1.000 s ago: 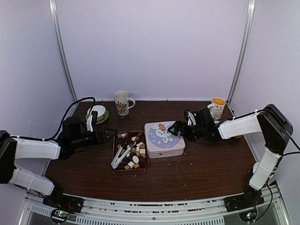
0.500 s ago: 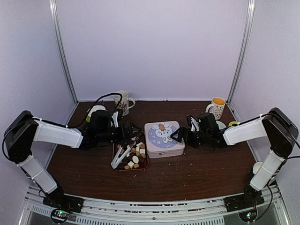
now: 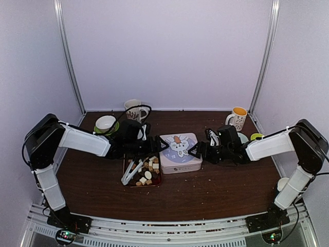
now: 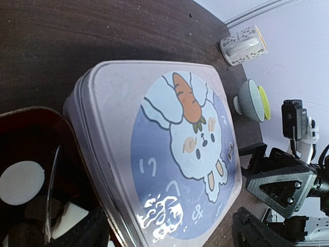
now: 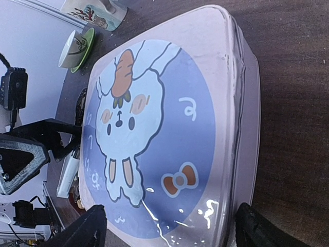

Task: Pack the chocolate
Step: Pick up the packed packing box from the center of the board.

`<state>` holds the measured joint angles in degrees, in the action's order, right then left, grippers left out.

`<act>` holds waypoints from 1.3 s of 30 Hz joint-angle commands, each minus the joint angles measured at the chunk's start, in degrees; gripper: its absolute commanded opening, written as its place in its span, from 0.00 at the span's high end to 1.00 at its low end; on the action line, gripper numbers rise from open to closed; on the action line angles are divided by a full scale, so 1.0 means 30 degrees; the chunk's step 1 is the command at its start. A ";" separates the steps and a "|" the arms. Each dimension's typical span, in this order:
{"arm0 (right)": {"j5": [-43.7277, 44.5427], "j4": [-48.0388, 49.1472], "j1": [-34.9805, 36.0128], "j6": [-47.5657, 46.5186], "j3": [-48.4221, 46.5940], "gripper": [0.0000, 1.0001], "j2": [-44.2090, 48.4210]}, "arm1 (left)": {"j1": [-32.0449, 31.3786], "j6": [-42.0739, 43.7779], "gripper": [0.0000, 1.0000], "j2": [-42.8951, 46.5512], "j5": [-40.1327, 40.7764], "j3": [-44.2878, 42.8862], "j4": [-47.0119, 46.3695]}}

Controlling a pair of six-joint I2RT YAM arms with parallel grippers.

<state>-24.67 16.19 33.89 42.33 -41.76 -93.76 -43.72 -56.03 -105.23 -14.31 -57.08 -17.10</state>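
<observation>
Pink tin (image 3: 180, 154) straddled by left end effector (image 3: 158, 147), right end effector (image 3: 193, 150); jaws spread wide.

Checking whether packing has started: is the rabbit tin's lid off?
No, the rabbit lid sits closed on the tin, and the chocolate pieces lie in the dark red tray beside it.

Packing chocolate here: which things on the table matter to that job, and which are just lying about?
Job:
chocolate
dark red tray
tongs
rabbit tin, likely the box to fill

Lying about:
patterned mug
yellow-lined mug
white bowl
</observation>
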 commanded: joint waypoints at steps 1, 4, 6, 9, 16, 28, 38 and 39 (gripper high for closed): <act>-0.1035 -0.0099 0.0335 -0.0718 -0.0888 0.13 0.0457 | -0.0015 -0.0360 0.15 -0.0888 -0.0991 -0.1132 0.0300; -0.1134 -0.0245 0.0334 -0.0818 -0.1020 0.14 0.0452 | -0.0048 -0.0211 0.19 -0.1016 -0.1202 -0.1477 0.0424; -0.1271 -0.0110 0.0322 -0.0811 -0.1023 0.14 0.0445 | -0.0073 -0.0124 0.21 -0.1017 -0.1306 -0.1588 0.0426; -0.1476 0.0055 0.0336 -0.0830 -0.1054 0.14 0.0444 | -0.0110 -0.0028 0.22 -0.0991 -0.1445 -0.1632 0.0356; -0.1703 0.0046 0.0334 -0.1009 -0.1221 0.15 0.0632 | -0.0103 0.0078 0.24 -0.0612 -0.1845 -0.1645 -0.0425; -0.0888 -0.1142 0.0353 -0.1903 -0.1323 0.14 0.0953 | -0.0190 0.1075 0.27 0.0004 -0.1908 -0.1618 -0.0661; -0.0609 -0.1396 0.0334 -0.2119 -0.1359 0.14 0.0824 | -0.0191 0.1036 0.23 -0.0278 -0.1204 -0.1503 0.0356; -0.0525 -0.1445 0.0344 -0.2177 -0.1368 0.14 0.0774 | -0.0191 0.1047 0.22 -0.0444 -0.1006 -0.1557 0.0708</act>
<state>-25.47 11.27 33.89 37.15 -44.01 -92.95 -43.72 -54.19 -107.46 -17.72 -59.92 -14.87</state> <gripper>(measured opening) 0.859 0.764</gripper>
